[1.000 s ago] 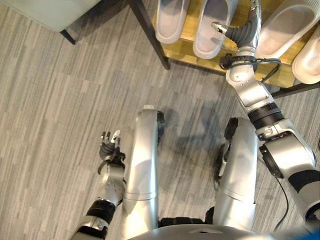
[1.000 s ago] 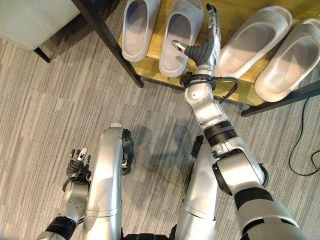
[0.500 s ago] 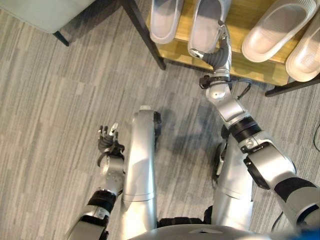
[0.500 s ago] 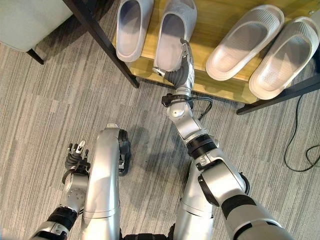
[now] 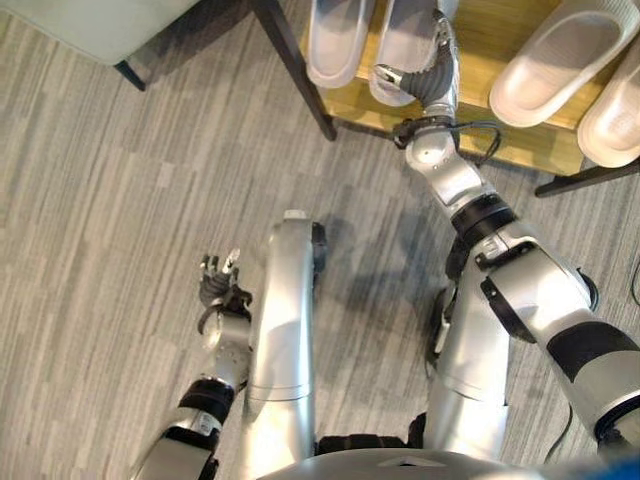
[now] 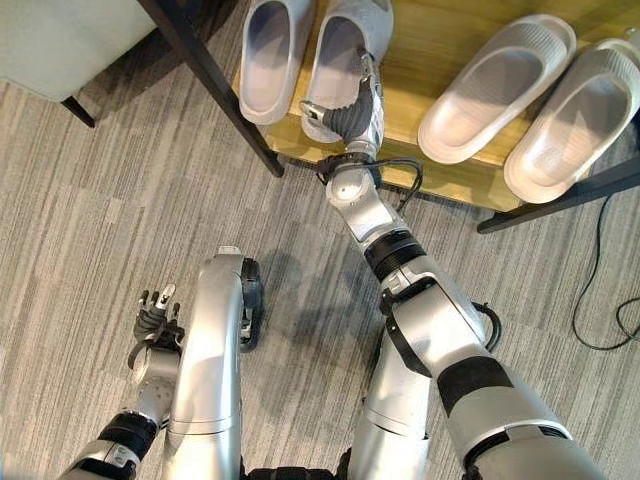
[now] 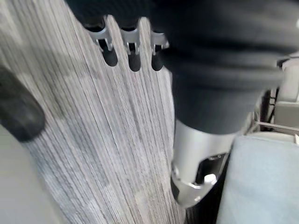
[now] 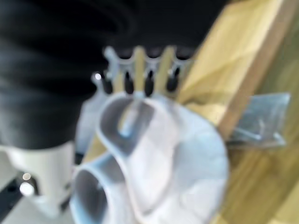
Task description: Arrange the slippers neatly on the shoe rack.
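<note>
Two grey slippers (image 6: 268, 55) (image 6: 340, 45) lie side by side at the left end of the wooden shoe rack (image 6: 445, 168). Two pale slippers (image 6: 495, 85) (image 6: 580, 115) lie slanted at its right end. My right hand (image 6: 352, 112) is at the heel of the second grey slipper (image 8: 159, 154). Its straight fingers (image 8: 147, 79) run along the slipper's right side and the thumb points across the heel, so it is open. My left hand (image 6: 155, 322) hangs low over the floor, open and holding nothing.
The rack's black leg (image 6: 215, 85) slants down to the striped grey carpet (image 6: 90, 230). A pale green seat (image 6: 50, 40) on dark legs stands to the rack's left.
My right hand has moved left, from the gap between the two pairs to the heel of the second grey slipper. The view has shifted a little. The left hand has stayed put.
</note>
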You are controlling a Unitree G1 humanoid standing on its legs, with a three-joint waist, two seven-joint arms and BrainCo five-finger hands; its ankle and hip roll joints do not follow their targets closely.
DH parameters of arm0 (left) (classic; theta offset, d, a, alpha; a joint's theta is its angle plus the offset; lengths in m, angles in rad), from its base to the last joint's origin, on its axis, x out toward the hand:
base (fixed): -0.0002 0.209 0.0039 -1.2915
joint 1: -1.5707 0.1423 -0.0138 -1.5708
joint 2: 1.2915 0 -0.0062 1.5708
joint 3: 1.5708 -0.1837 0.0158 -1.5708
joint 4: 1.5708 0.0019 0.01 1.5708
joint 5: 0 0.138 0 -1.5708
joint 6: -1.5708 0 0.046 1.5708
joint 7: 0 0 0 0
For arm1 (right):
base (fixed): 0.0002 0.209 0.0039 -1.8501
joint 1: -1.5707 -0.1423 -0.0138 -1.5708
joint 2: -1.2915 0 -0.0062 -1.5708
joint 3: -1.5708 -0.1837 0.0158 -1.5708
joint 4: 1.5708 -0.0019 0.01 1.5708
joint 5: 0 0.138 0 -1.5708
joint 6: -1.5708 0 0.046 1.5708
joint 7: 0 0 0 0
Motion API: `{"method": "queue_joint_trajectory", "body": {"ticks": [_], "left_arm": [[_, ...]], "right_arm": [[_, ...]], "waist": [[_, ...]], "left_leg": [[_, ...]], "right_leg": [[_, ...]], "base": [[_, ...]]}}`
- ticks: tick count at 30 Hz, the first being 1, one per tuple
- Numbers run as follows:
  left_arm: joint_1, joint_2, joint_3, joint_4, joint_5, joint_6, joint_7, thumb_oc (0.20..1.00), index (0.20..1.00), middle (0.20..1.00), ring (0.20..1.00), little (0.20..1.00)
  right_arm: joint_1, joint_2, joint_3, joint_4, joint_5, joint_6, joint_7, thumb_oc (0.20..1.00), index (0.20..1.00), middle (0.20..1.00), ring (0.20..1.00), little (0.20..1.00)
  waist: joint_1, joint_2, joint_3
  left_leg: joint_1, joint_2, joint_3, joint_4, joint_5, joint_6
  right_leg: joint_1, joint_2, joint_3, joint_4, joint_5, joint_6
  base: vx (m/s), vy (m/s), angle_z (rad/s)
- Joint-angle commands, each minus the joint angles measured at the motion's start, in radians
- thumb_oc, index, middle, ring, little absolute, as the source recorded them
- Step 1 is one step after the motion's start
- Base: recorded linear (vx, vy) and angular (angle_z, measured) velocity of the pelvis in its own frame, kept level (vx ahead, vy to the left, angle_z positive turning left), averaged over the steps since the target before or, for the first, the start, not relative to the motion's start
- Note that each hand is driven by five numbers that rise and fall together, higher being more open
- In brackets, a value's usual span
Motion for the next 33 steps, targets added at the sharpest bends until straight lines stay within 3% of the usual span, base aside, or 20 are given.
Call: {"method": "queue_joint_trajectory", "body": {"ticks": [1,19,25,33], "left_arm": [[0.045,-0.025,-0.034,-0.022,0.006,-0.021,-0.028,1.0,1.0,1.0,1.0,1.0],[0.055,-0.016,-0.023,0.042,-0.039,-0.002,-0.063,1.0,1.0,1.0,1.0,1.0],[0.059,-0.02,-0.006,0.056,-0.043,0.003,-0.066,1.0,1.0,1.0,1.0,1.0],[0.076,-0.037,0.036,0.054,-0.009,0.006,-0.059,1.0,1.0,1.0,1.0,1.0]], "right_arm": [[-0.138,-0.012,0.061,-0.017,0.046,-0.061,0.008,1.0,1.0,1.0,1.0,1.0],[-0.185,-0.019,0.195,0.076,0.123,-0.105,0.104,1.0,1.0,1.0,1.0,1.0],[-0.151,-0.051,0.186,0.001,0.073,-0.096,0.096,1.0,1.0,1.0,1.0,1.0],[0.007,-0.159,0.05,-0.282,-0.144,-0.045,0.036,1.0,1.0,1.0,1.0,1.0]], "waist": [[0.054,0.021,0.003],[0.057,0.021,0.003],[0.05,0.017,0.003],[0.022,0.006,0.003]], "left_leg": [[0.046,0.013,-0.081,0.103,-0.185,-0.013],[0.046,0.014,-0.082,0.117,-0.194,-0.023],[0.046,0.014,-0.082,0.117,-0.194,-0.024],[0.046,0.018,-0.083,0.118,-0.2,-0.02]], "right_leg": [[0.019,0.018,0.145,0.042,0.191,-0.059],[0.019,0.014,0.144,0.051,0.172,-0.065],[0.019,0.015,0.145,0.053,0.172,-0.064],[0.018,0.024,0.15,0.054,0.17,-0.065]], "base": [[0.0,0.0,0.0],[0.0,0.0,0.0],[0.0,0.0,0.0],[0.0,-0.001,-0.01]]}}
